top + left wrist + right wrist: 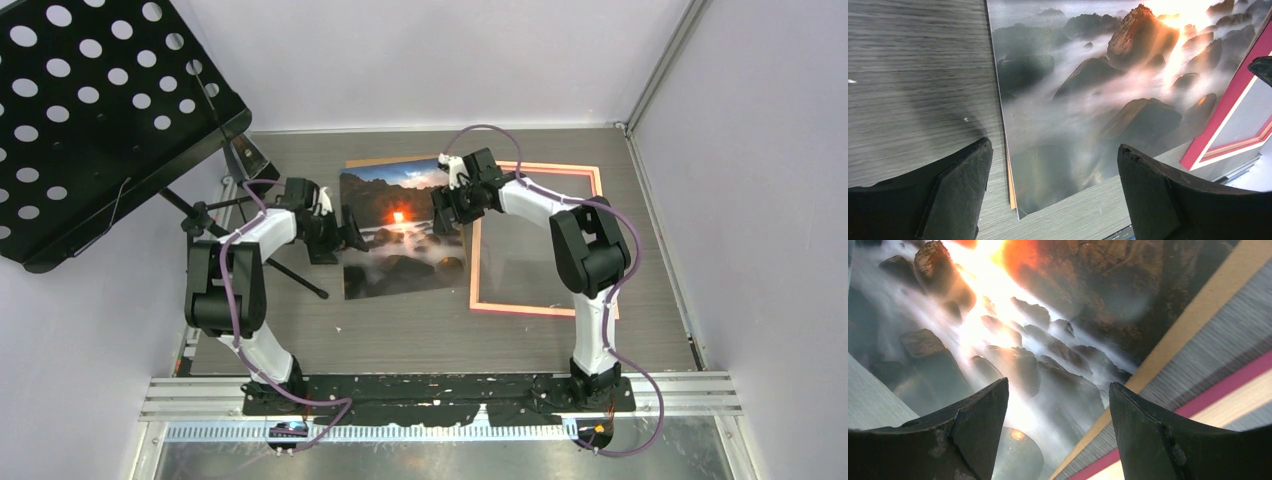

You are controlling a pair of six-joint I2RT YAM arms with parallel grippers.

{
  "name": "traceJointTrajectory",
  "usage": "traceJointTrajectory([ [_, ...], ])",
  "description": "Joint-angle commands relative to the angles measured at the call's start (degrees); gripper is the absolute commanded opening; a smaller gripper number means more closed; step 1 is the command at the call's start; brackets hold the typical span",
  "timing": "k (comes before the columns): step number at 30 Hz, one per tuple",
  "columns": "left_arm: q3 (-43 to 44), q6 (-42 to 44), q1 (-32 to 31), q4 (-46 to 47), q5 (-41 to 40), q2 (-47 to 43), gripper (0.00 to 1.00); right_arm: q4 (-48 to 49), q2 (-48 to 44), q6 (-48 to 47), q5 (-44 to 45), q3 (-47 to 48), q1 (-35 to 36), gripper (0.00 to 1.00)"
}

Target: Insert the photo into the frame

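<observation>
The photo (pixel 397 232), a glossy sunset print, lies face up mid-table on a brown backing board (pixel 372 161) whose edge shows behind it. The pink-orange frame (pixel 535 308) lies flat to its right. My left gripper (pixel 352 238) is open at the photo's left edge; in the left wrist view the gripper (pixel 1054 165) straddles the photo's (pixel 1088 90) near corner, with the frame (pixel 1228 115) at right. My right gripper (pixel 442 208) is open over the photo's right edge; in the right wrist view the gripper (pixel 1058 405) hangs above the photo (pixel 998 330), the board edge (pixel 1193 320) and the frame (pixel 1218 390).
A black perforated music stand (pixel 95 110) stands at the back left, its legs (pixel 290 270) reaching the table near my left arm. Walls close the table at the back and right.
</observation>
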Motion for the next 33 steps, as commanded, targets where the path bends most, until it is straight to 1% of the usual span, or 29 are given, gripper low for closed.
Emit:
traceJointTrajectory([
  [1, 0.3, 0.4, 0.4, 1.5, -2.7, -2.9, 0.95, -0.1, -4.3, -1.0, 4.7, 2.9, -0.5, 0.80],
  [5, 2.0, 1.2, 0.8, 1.1, -3.1, -2.2, 0.96, -0.1, -2.6, -1.0, 5.3, 5.2, -1.1, 0.80],
  [11, 6.0, 1.3, 0.7, -0.4, -2.1, 2.0, 0.96, -0.2, 0.4, -1.0, 6.0, 7.9, -1.2, 0.80],
  [18, 6.7, 1.0, 0.8, -0.2, -0.7, 3.1, 0.94, -1.3, 3.8, -0.5, 6.0, 10.8, -1.4, 0.79],
  [24, 5.9, 0.2, 0.8, 0.2, 0.4, 3.0, 0.94, -1.9, 6.1, 1.6, 4.2, 10.7, -1.5, 0.79],
  [33, 5.7, 0.3, 0.8, 1.4, 1.6, 4.0, 0.92, -1.9, 6.8, 2.6, 2.5, 9.1, -1.5, 0.79],
])
